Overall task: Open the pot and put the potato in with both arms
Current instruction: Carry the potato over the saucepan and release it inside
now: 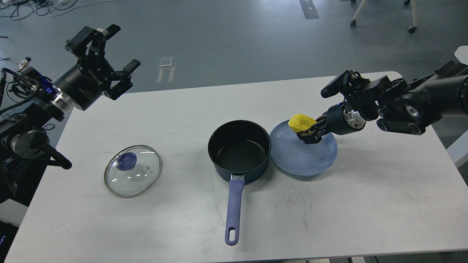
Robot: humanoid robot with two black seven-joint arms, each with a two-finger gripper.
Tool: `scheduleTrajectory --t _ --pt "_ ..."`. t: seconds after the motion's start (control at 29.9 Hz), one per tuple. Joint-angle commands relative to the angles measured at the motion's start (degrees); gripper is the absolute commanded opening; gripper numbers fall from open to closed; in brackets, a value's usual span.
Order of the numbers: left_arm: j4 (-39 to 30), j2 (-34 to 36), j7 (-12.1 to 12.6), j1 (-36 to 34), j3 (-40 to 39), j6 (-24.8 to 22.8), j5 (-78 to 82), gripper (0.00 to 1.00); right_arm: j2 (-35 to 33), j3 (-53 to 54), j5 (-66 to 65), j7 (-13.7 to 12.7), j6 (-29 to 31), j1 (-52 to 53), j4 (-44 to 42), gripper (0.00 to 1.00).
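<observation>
The dark blue pot (239,150) stands open at the table's middle, its blue handle pointing toward me. Its glass lid (132,170) with a blue knob lies flat on the table to the left. My right gripper (306,132) is shut on the yellow potato (300,121) and holds it lifted above the blue plate (305,157), just right of the pot. My left gripper (113,58) is open and empty, raised high beyond the table's far left corner.
The white table (365,204) has a rounded far right corner and edges close on the left and front. Grey floor with cables lies beyond. Chair legs stand at the far right.
</observation>
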Motion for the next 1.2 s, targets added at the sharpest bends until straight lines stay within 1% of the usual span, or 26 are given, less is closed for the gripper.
scheduleTrajectory --t 0.0,0.13,0.2,0.27,0.4,0.5,0.57,0.6,0.64,0.67,0.7,0.77,0.8,0.87,0.9,0.94,1.17 --pt "-0.1 0.0 0.0 -0.1 0.0 0.0 0.0 0.98 -1.0 2.4 2.9 0.0 0.0 4.4 3.9 0.17" --pt "-0.2 0.0 0.0 -0.1 -0.7 0.0 0.0 0.98 1.0 4.3 8.1 0.0 0.0 5.1 5.6 0.17" --pt "-0.2 0.1 0.0 -0.1 -0.7 0.0 0.0 0.98 4.6 4.7 11.2 0.0 0.0 5.1 5.5 0.18" --pt "-0.2 0.1 0.0 -0.1 -0.7 0.0 0.0 0.98 6.3 4.7 12.3 0.0 0.0 5.0 5.3 0.19" --pt "-0.4 0.3 0.0 -0.1 -0.7 0.0 0.0 0.98 11.9 4.0 15.6 0.0 0.0 4.4 4.9 0.23" --pt "-0.4 0.3 0.0 -0.1 -0.8 0.0 0.0 0.98 13.3 3.7 16.1 0.0 0.1 4.0 4.3 0.27" --pt "-0.5 0.3 0.0 -0.1 -0.7 0.0 0.0 0.98 13.4 3.6 16.1 0.0 0.2 3.5 4.2 0.33" --pt "-0.4 0.3 0.0 -0.1 -0.7 0.0 0.0 0.98 13.9 3.5 16.2 0.0 0.2 3.0 4.1 0.40" --pt "-0.4 0.2 0.0 0.0 -0.7 0.0 0.0 0.98 14.1 3.5 16.3 0.0 0.1 2.8 4.1 0.44" --pt "-0.4 0.2 0.0 0.0 -0.7 0.0 0.0 0.98 14.3 3.4 16.3 0.0 -0.1 2.5 3.9 0.51" --pt "-0.4 0.1 0.0 0.0 -0.7 0.0 0.0 0.98 14.4 3.4 16.4 0.0 -0.2 2.3 3.6 0.56" --pt "-0.4 0.1 0.0 0.0 -0.7 0.0 0.0 0.98 14.8 3.4 16.6 0.0 -0.2 2.1 3.1 0.68" --pt "-0.4 0.2 0.0 0.0 -0.7 0.0 0.0 0.98 14.9 3.4 16.6 0.0 -0.2 2.1 3.0 0.72" --pt "-0.5 0.3 0.0 0.0 -0.7 0.0 0.0 0.98 15.1 3.4 18.5 0.0 -0.1 2.0 2.8 0.87" --pt "-0.4 0.4 0.0 0.1 -0.7 0.0 0.0 0.98 15.1 3.4 18.9 0.0 -0.1 2.0 2.8 0.91" --pt "-0.4 0.4 0.0 0.1 -0.7 0.0 0.0 0.98 15.1 3.5 19.2 0.0 -0.1 2.0 2.8 0.94" --pt "-0.5 0.4 0.0 0.1 -0.7 0.0 0.0 0.98 13.7 4.0 20.0 0.0 0.1 2.5 2.8 0.98"
